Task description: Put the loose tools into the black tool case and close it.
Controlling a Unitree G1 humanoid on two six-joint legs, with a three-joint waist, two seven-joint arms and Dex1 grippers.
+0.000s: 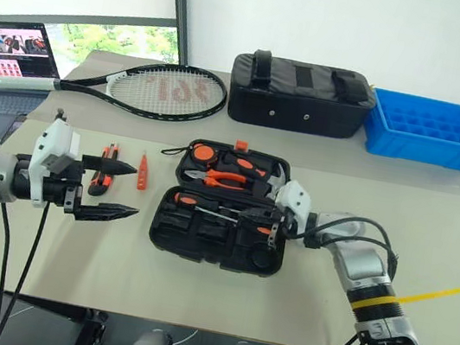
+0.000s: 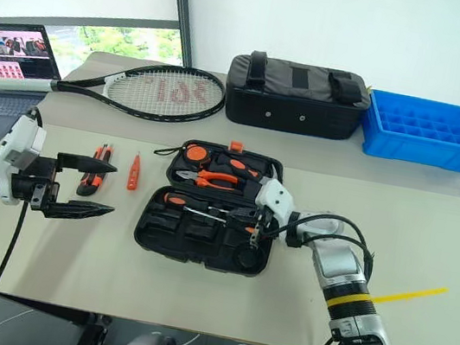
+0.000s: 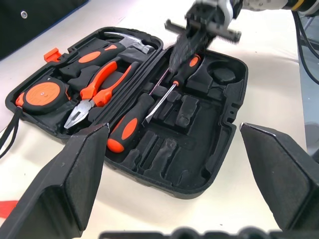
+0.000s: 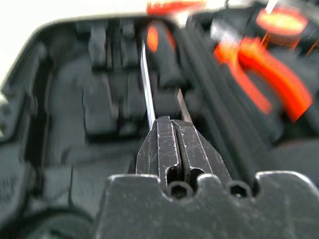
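Pressed together, my right pincer (image 1: pixel 251 216) hovers over the near half of the black tool case (image 1: pixel 218 245), tips just above two screwdrivers (image 3: pixel 149 107) lying in its recesses. At nine o'clock from the case wait the utility knife (image 1: pixel 104 168) and tester screwdriver (image 1: pixel 142 173) — likely next for my spread left pincer (image 1: pixel 113 192) — then the lid.

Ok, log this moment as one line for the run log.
case: open on table | two screwdrivers in recesses | right gripper: shut over case | left gripper: open, empty | utility knife, tester: loose
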